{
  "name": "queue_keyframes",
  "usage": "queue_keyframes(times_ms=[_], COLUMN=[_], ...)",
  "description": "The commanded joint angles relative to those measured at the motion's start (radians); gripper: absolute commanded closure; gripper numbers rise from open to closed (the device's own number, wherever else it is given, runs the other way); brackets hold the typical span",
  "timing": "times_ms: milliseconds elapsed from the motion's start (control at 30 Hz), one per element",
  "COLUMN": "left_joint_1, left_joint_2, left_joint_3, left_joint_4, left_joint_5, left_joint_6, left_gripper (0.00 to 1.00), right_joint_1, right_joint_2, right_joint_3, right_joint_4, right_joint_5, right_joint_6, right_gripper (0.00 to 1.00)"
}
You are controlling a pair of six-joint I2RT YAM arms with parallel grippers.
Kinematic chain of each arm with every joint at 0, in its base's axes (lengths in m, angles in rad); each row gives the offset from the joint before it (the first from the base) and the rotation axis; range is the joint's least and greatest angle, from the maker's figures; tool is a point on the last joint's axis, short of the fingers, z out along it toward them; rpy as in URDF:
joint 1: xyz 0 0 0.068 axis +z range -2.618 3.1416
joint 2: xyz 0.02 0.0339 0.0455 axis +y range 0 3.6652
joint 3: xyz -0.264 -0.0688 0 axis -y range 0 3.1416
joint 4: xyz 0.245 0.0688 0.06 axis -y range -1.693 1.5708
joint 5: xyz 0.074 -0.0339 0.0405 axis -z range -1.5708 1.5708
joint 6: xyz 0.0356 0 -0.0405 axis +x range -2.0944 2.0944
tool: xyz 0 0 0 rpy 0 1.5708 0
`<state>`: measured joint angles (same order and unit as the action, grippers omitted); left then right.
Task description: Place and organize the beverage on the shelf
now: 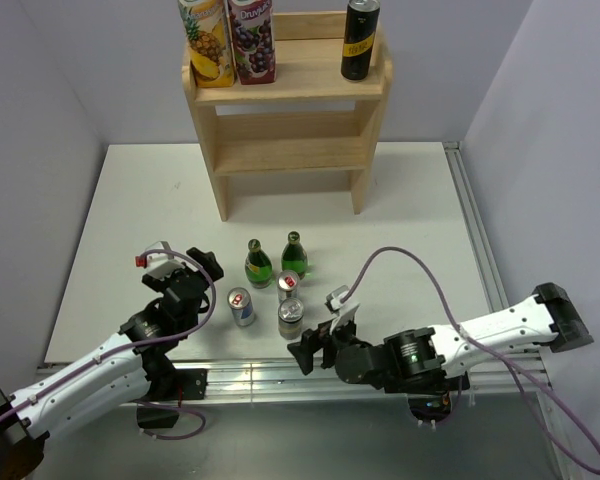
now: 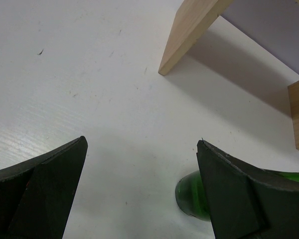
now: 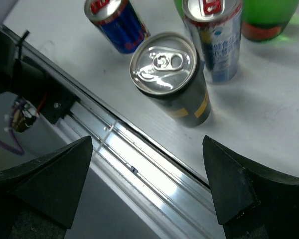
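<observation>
One wooden shelf (image 1: 288,152) stands at the far side of the white counter (image 1: 140,215), with its legs on the surface. Its top tier holds three drinks: a yellow carton (image 1: 208,45) and a purple carton (image 1: 253,40) touching each other at the left, and one tall black can (image 1: 359,40) apart from them at the right. The tier below is bare.

Five more drinks are grouped on the counter between the two arms, well apart from the shelf. A green bottle (image 1: 258,266) and a second green bottle (image 1: 296,256) stand upright side by side. Nearer the arms are three upright cans: a blue can (image 1: 241,307) at the left, a pale can (image 1: 289,286) just before the bottles, and a dark can (image 1: 292,319) with a silver top just beside the pale one. In all there are two cartons, two bottles and four cans.

The left pincer (image 1: 208,266) is spread wide over bare counter with nothing between its fingers. In its wrist view, part of a green bottle shows beside one finger. The right pincer (image 1: 308,352) is also spread wide and holds nothing. It hangs over the metal rail (image 1: 250,378) at the counter's near edge, with the dark can just ahead of the gap.
</observation>
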<state>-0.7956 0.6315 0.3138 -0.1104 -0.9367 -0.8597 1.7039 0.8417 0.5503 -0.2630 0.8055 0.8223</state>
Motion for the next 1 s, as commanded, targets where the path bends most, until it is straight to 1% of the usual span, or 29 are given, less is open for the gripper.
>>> queue_keyframes(times_ms=[0, 33, 167, 233, 400, 467, 567, 600, 633, 700, 800, 867, 933, 967], left_joint_1=[0.002, 0.001, 0.002, 0.002, 0.002, 0.002, 0.002, 0.002, 0.002, 0.002, 0.002, 0.001, 0.002, 0.001], left_joint_2=[-0.001, -0.001, -0.009, -0.015, -0.015, -0.018, -0.019, -0.021, -0.023, -0.027, -0.032, -0.027, -0.021, -0.013], left_joint_3=[0.011, 0.010, 0.007, 0.005, 0.004, 0.004, 0.004, 0.002, 0.002, -0.001, -0.002, -0.001, 0.002, 0.002], left_joint_4=[0.031, 0.032, 0.031, 0.032, 0.038, 0.040, 0.037, 0.037, 0.038, 0.037, 0.038, 0.038, 0.041, 0.044], left_joint_5=[-0.001, 0.001, -0.001, 0.003, 0.006, 0.009, 0.007, 0.007, 0.009, 0.007, 0.009, 0.009, 0.012, 0.013], left_joint_6=[-0.007, -0.007, -0.007, -0.006, -0.001, 0.004, 0.001, 0.001, 0.002, 0.001, 0.004, 0.005, 0.008, 0.010], left_gripper=[0.01, 0.01, 0.01, 0.01, 0.01, 0.01, 0.01, 0.01, 0.01, 0.01, 0.01, 0.01, 0.01, 0.01], right_joint_1=[0.026, 0.026, 0.023, 0.004, -0.075, -0.102, -0.113, -0.113, -0.113, -0.113, -0.112, -0.112, -0.112, -0.113], right_joint_2=[0.074, 0.118, 0.243, 0.298, 0.404, 0.447, 0.533, 0.577, 0.597, 0.664, 0.741, 0.772, 0.813, 0.839], right_joint_3=[-0.026, -0.032, -0.029, -0.033, -0.067, -0.047, 0.013, 0.029, 0.064, 0.095, 0.117, 0.137, 0.160, 0.169], right_joint_4=[0.099, 0.151, 0.226, 0.260, 0.447, 0.473, 0.444, 0.424, 0.362, 0.294, 0.309, 0.279, 0.220, 0.188], right_joint_5=[0.049, 0.043, 0.058, 0.061, 0.046, 0.066, 0.125, 0.189, 0.227, 0.315, 0.379, 0.445, 0.490, 0.503], right_joint_6=[0.072, 0.067, 0.071, 0.066, 0.014, -0.002, 0.011, 0.052, 0.086, 0.164, 0.195, 0.248, 0.332, 0.403], right_gripper=[0.02, 0.02, 0.01, 0.01, 0.01, 0.00, 0.00, 0.01, 0.01, 0.01, 0.01, 0.01, 0.01, 0.01])
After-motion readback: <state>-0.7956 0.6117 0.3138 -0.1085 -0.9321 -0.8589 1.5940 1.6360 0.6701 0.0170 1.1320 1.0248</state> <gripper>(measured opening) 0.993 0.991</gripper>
